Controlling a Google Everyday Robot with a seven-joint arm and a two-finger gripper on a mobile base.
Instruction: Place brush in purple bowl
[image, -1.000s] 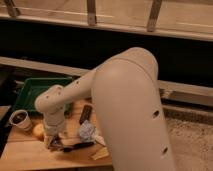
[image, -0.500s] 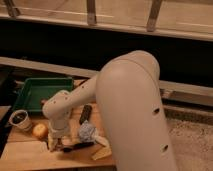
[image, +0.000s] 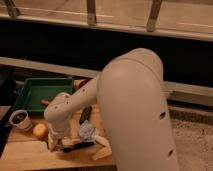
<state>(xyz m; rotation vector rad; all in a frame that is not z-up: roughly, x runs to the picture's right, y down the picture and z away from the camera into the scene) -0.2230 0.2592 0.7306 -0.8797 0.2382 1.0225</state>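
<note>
My gripper (image: 59, 144) hangs below the pale wrist at the front left of the wooden table (image: 25, 155), close above the surface. It stands open and I see nothing in it. A slim dark brush (image: 80, 145) lies on the table just right of the gripper, partly hidden by it. The purple bowl does not show in the camera view; my large arm covers much of the table's right side.
A green tray (image: 35, 92) sits at the back left. A white cup (image: 20, 120) and an orange round item (image: 40, 131) stand left of the gripper. A flat black block (image: 86, 114) and a crumpled grey item (image: 89, 131) lie right of it.
The wrist and gripper have shifted a little to the right and lower over the table, ending beside the brush. The objects on the table have not moved.
</note>
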